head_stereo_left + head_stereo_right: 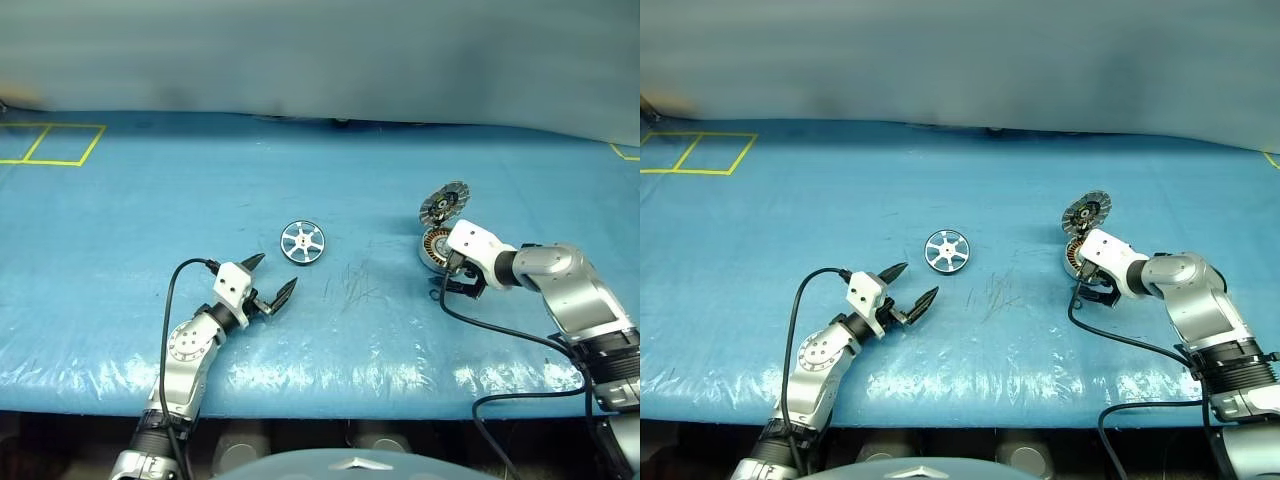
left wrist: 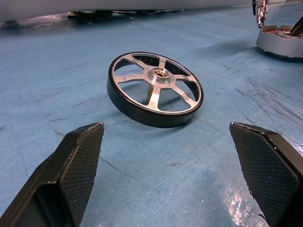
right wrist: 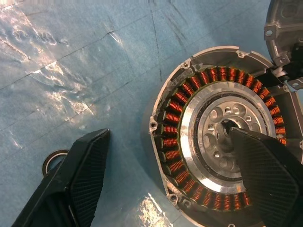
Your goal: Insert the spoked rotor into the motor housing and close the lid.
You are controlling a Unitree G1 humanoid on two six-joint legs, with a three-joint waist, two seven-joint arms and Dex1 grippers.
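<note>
I have the left pincer [image 1: 272, 282] low over the blue sheet [image 1: 130, 210], pointing about level, and its two black fingers [image 2: 71, 170] stand wide apart with nothing between them. The rotor [image 1: 302, 242] lies tilted on the sheet just ahead of those fingertips, a little beyond them and slightly to their right, not touching either one. In the left wrist view I see it dead ahead between the two fingers: a silver wheel with six spokes, a central hub and a dark rim, sitting alone on the sheet. Further to the right, well apart from the rotor, the housing [image 1: 436, 246] rests on the sheet with its ring of copper windings facing up. Its lid [image 1: 444, 203] stands up open at the far edge of the housing, its dark segmented face turned toward me. My right pincer [image 1: 452, 278] is angled downward at the near side of the housing. In the right wrist view its fingers [image 3: 78, 182] are spread fairly wide and hold nothing: one finger is over bare sheet just beside the housing's rim, the other lies over the silver centre of the housing. I cannot tell whether that finger touches the metal or only hangs above it. A small dark ring [image 3: 52, 161] lies on the sheet beside the outer finger.
</note>
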